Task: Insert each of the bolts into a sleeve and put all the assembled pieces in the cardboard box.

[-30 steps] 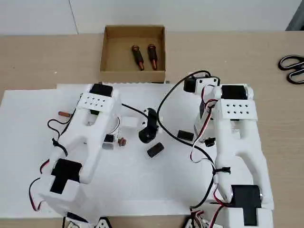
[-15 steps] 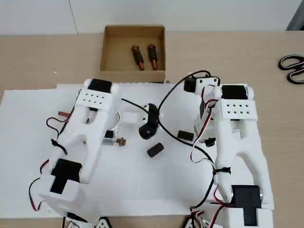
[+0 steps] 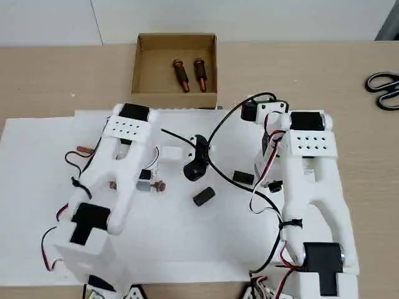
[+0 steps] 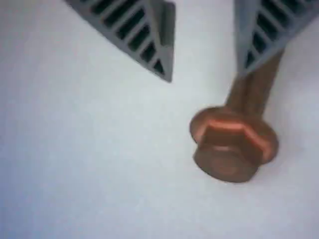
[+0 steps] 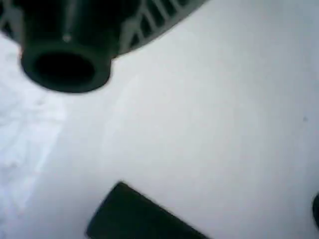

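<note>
The left tool (image 4: 204,67) hangs with jaws spread over a copper bolt (image 4: 233,149) lying on the white sheet (image 4: 75,164), its shank under one jaw, not yet lined up to close on it. The right tool (image 3: 195,166) is clamped on a black sleeve (image 5: 65,67), mouth held clear as if to receive that bolt. A spare sleeve (image 3: 204,196) lies nearby, and two assembled pieces (image 3: 190,73) rest in the cardboard box (image 3: 142,75) farther along the counter (image 3: 56,75).

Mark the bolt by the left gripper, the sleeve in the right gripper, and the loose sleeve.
bolt (image 4: 233,149): left wrist view, on its hex head.
held sleeve (image 5: 67,85): right wrist view, on its open end's rim.
loose sleeve (image 3: 204,196): high view, on its middle.
</note>
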{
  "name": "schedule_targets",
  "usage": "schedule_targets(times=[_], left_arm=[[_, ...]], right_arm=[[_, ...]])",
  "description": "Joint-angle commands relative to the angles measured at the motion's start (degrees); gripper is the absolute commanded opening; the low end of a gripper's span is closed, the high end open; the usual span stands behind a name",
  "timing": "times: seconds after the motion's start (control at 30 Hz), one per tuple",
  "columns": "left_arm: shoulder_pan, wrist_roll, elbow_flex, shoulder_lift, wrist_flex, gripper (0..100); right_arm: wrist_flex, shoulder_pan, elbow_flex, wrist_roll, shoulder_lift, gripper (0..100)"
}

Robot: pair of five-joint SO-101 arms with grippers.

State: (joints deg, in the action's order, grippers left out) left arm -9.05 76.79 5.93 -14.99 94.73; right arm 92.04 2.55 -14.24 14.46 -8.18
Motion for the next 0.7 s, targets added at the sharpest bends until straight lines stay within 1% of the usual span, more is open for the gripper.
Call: schedule_targets(times=[0.0,0.3,0.4,0.53,0.67], left_arm=[[-0.09,10.20,-2.07,-2.02,-1.58,8],[-0.09,10.20,-8.48,-3.60,-0.97,8],[-0.18,10.37,-10.33,-3.69,1.32,8],[-0.26,10.46,-10.42,-4.13,1.67,8],[-0.53,10.46,-10.51,-7.56,1.76,8]], right_arm=[[-0.13,-0.48,0.35,0.62,-2.68,1.0],[-0.31,-0.48,0.35,0.62,-2.59,1.0],[-0.57,-0.48,0.35,0.62,-2.59,1.0],[-0.57,-0.48,0.35,0.62,-2.59,1.0],[-0.57,-0.48,0.35,0.62,-2.59,1.0]])
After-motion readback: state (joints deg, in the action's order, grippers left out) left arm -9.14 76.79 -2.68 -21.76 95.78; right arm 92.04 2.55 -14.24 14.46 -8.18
